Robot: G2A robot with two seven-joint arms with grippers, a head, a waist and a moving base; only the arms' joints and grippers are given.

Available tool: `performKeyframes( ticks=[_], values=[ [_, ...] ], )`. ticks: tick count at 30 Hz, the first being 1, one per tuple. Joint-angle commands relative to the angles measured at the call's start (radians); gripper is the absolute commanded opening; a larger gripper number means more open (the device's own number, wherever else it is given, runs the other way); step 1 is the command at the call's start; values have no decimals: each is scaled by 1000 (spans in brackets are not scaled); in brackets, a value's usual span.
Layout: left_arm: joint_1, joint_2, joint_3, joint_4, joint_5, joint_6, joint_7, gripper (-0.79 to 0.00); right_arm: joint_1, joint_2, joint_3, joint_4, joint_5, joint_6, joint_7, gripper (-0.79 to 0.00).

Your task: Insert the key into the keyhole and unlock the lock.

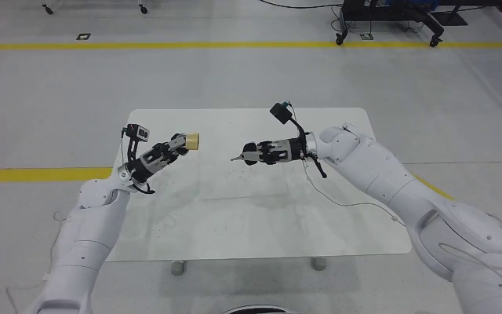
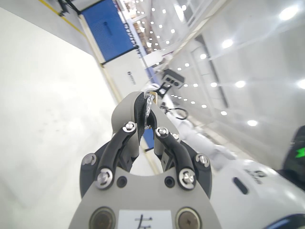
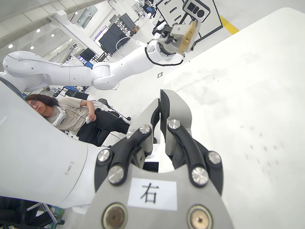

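My left gripper (image 1: 177,147) is held above the left part of the white table (image 1: 259,224), shut on a brass padlock (image 1: 190,140). In the left wrist view the silver shackle (image 2: 148,103) is pinched between the pads, and the brass body (image 2: 155,98) sticks out beyond the fingertips. My right gripper (image 1: 249,153) hovers over the table's middle, shut on a small grey key (image 1: 235,158) that points at the padlock. A short gap separates the key tip from the lock. From the right wrist, the padlock (image 3: 188,36) faces my shut right gripper (image 3: 162,97).
The table top carries nothing else besides faint marks (image 3: 262,148). Its far edge (image 1: 251,110) and near edge (image 1: 259,257) bound the work area. A yellow floor line (image 1: 235,45) and wheeled equipment (image 1: 384,20) lie well beyond the table.
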Motion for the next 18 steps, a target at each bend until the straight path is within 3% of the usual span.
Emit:
performKeyframes(
  ticks=[1, 6, 11, 18],
  values=[
    [1, 0, 0, -1, -3, -1, 12, -785, 0, 0, 0, 0, 0, 0, 0, -785],
    [6, 0, 4, -12, 3, 5, 19, -785, 0, 0, 0, 0, 0, 0, 0, -785],
    [44, -1, 36, -105, 110, 5, 36, -785, -28, -3, 46, -50, -35, 42, -120, -785],
    [31, -11, 94, -133, 144, 30, -11, -785, -58, -26, 102, -76, -157, 119, -333, -785]
  ],
)
